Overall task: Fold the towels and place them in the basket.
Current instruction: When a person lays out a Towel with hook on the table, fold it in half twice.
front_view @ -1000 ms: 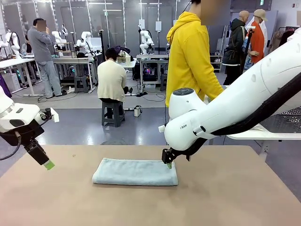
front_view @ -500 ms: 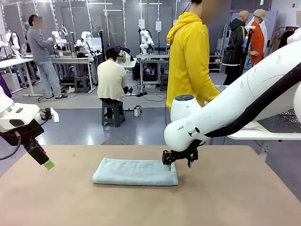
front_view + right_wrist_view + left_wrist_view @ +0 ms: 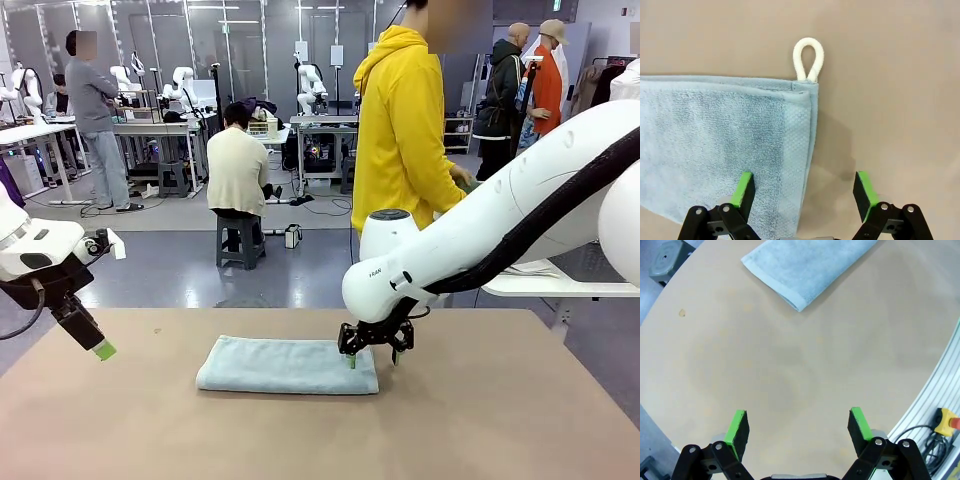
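Note:
A pale blue-grey towel [image 3: 287, 365] lies folded in a long strip at the middle of the brown table [image 3: 480, 420]. My right gripper [image 3: 371, 358] hangs open right over its right end. In the right wrist view one green finger [image 3: 744, 189] stands over the towel [image 3: 725, 140] and the other over bare table, with the towel's short edge between them and its white hanging loop [image 3: 808, 59] beyond. My left gripper [image 3: 100, 350] is open at the table's left side, well clear of the towel [image 3: 810, 267]; nothing sits between its fingers [image 3: 798, 426]. The basket is out of view.
A person in a yellow hoodie [image 3: 405, 120] stands at the table's far side. A white side table [image 3: 560, 285] lies behind my right arm. A yellow switch box [image 3: 946, 420] and cables sit beyond the table's railed edge in the left wrist view.
My right gripper has shifted slightly left and lower and turned, so its fingers now straddle the towel's right end. The left arm and the towel have stayed put.

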Controlling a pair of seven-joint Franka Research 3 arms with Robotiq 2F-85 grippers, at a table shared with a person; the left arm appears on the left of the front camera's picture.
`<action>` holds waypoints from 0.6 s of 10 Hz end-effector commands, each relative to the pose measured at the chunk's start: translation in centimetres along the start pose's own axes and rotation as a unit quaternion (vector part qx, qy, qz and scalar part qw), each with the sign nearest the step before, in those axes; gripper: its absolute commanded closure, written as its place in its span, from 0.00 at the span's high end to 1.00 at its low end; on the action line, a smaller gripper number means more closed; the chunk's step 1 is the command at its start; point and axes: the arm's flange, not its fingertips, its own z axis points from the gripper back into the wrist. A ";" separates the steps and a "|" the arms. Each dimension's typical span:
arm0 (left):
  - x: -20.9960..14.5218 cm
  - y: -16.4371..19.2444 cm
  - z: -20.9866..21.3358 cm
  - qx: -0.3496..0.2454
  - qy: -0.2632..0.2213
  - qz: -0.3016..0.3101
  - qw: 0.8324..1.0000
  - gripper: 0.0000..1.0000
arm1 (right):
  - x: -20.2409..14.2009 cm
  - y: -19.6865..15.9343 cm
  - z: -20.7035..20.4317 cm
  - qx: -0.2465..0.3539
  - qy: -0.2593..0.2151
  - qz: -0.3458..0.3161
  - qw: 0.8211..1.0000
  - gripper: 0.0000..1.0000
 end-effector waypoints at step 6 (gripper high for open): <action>0.5 0.2 0.1 0.008 0.002 0.006 1.000 1.00 | 0.8 -0.2 -0.9 0.017 0.004 -0.036 0.999 0.00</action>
